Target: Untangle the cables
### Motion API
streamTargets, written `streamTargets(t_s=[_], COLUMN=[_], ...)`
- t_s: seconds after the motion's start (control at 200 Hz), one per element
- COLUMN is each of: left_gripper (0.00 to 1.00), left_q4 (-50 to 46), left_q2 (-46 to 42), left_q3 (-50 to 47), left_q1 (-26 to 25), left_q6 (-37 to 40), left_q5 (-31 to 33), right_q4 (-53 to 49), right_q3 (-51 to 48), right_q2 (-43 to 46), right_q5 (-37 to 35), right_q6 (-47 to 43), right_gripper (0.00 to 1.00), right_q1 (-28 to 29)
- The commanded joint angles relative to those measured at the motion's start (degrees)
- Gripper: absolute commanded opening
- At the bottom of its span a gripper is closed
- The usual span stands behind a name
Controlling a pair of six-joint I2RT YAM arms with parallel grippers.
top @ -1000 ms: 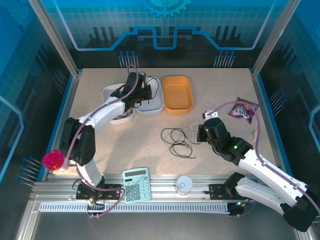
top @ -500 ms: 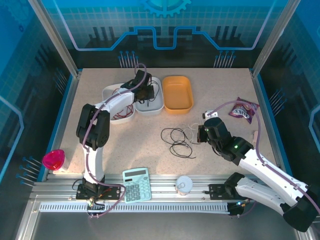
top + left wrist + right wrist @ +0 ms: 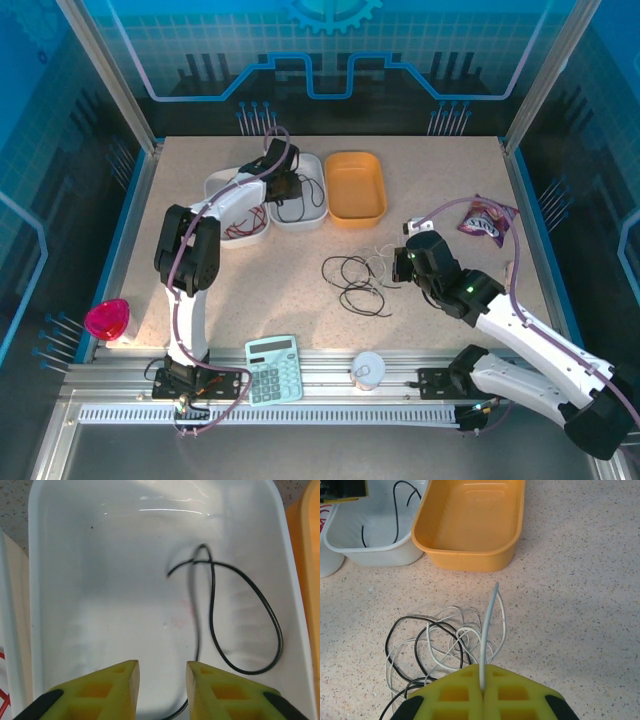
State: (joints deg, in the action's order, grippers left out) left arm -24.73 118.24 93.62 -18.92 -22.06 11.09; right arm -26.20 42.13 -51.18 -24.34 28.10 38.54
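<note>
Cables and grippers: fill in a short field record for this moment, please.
left gripper: open, above the white tray
white tray contents: one black cable, a loose loop
right gripper: shut on a white cable
tangle: black and white strands on the table, ahead of the right gripper
orange tray: holds no cable

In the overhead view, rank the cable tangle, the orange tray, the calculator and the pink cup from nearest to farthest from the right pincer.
Measured from the right pincer:
1. cable tangle, just to its left on the table.
2. orange tray, toward the back.
3. calculator, at the near edge, left of centre.
4. pink cup, at the far left edge.
</note>
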Motion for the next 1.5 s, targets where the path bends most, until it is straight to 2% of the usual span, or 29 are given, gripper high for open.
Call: streamTargets(t_s=[0.0,0.115,0.37,0.555,0.755,0.941,1.101,1.356,1.496], left_gripper=[0.36,0.44,0.71,0.85,0.91,0.89,0.71,0.61,0.58], left_q4=[-0.79,0.23,4.45,5.28,8.72,12.33,11.45,11.96,10.09], left_q2=[-1.62,-4.84,-14.94,-21.1,-27.1,-27.84,-23.5,-18.23,-15.25], left_q3=[0.55,-1.74,-10.84,-17.84,-26.28,-32.91,-33.26,-31.83,-29.17], left_q1=[0.28,0.31,-1.85,-7.96,-15.69,-20.59,-21.17,-21.56,-21.54], left_q6=[0.19,-0.33,-1.49,-0.97,-1.41,-1.41,-0.55,4.32,8.21], left_q5=[-0.48,-2.14,-6.34,-5.11,-1.78,-0.73,-2.5,-3.29,-3.18], right_q4=[-1.22,-1.57,-2.45,-2.95,-5.41,-7.03,-7.77,-10.02,-10.02], right_q3=[1.9,2.07,2.8,3.08,3.71,3.66,4.02,5.05,4.81], right_q2=[-0.24,-0.76,-2.74,-3.91,-5.51,-8.22,-11.17,-15.72,-17.14], right_q5=[0.03,0.05,-0.44,-0.74,-1.03,-0.53,1.6,3.17,4.3], right_q6=[0.38,0.6,1.43,2.42,3.69,5.38,6.09,7.39,8.11], right_gripper=[0.01,0.01,0.02,0.03,0.05,0.08,0.12,0.2,0.28], right_q1=[-0.75,-1.06,-1.63,-1.89,-2.94,-3.79,-4.53,-5.31,-5.65])
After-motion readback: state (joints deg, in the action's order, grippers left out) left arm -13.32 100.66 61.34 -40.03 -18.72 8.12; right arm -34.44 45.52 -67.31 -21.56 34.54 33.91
